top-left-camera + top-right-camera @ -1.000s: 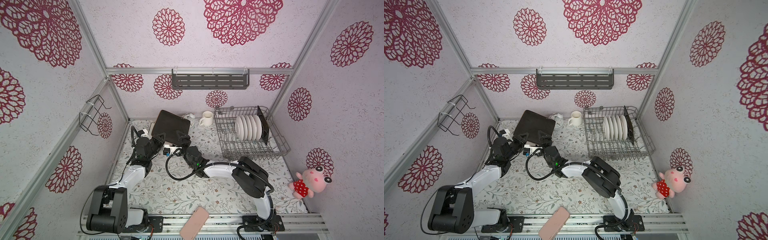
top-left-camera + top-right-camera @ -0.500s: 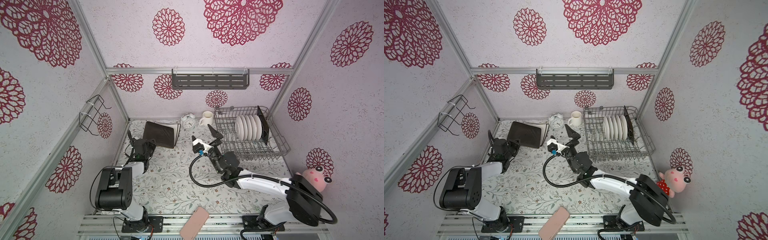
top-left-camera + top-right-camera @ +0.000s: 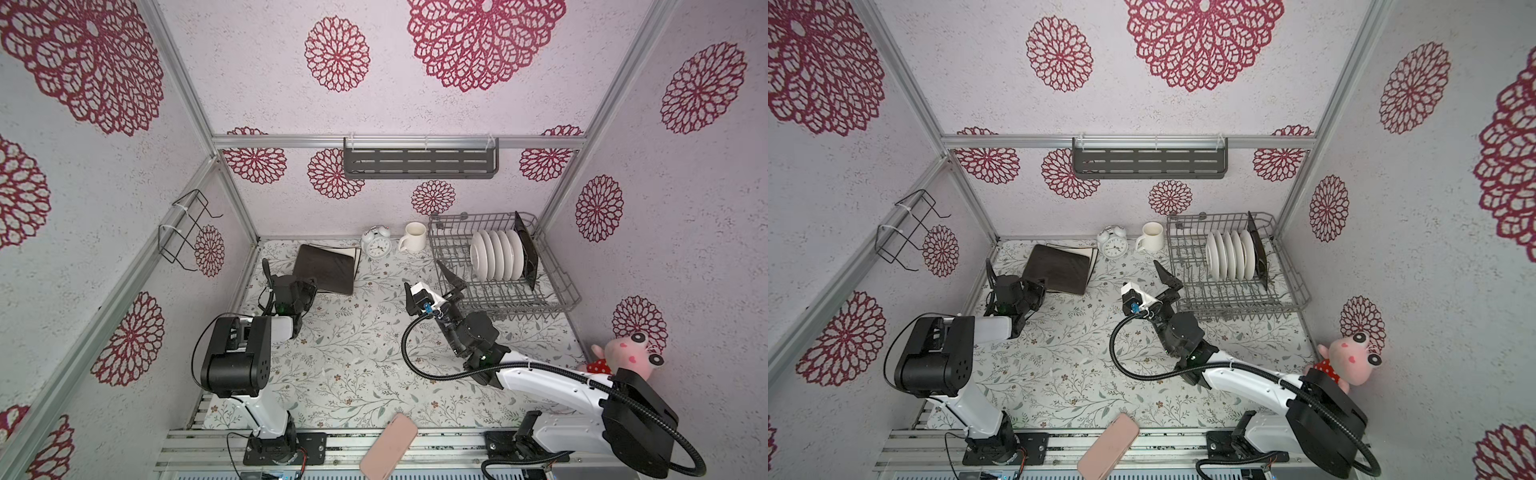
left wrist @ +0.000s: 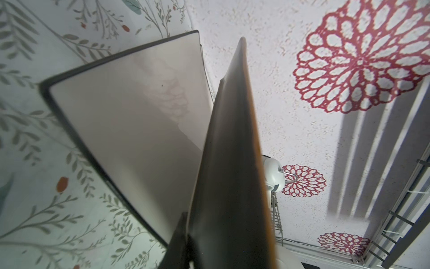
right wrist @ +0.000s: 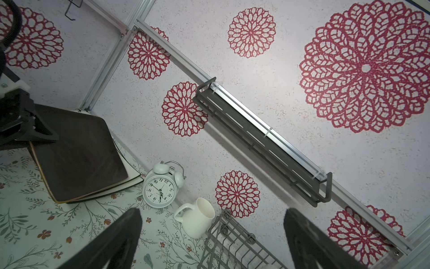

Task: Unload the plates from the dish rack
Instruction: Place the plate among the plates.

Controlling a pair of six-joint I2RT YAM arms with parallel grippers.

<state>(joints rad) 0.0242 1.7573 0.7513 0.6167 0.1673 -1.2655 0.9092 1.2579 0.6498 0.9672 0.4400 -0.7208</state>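
A white alarm clock (image 3: 376, 246) and white mug (image 3: 415, 237) stand side by side at the far side. Above hangs a grey slotted shelf (image 3: 419, 163); a pink plush toy (image 3: 628, 353) sits at the right.

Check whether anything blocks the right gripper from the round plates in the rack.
No loose item does. The open right gripper sits at the dish rack's end; only its wire wall and empty upright prongs lie between the fingers and the round white plates. The mug and clock stand aside.
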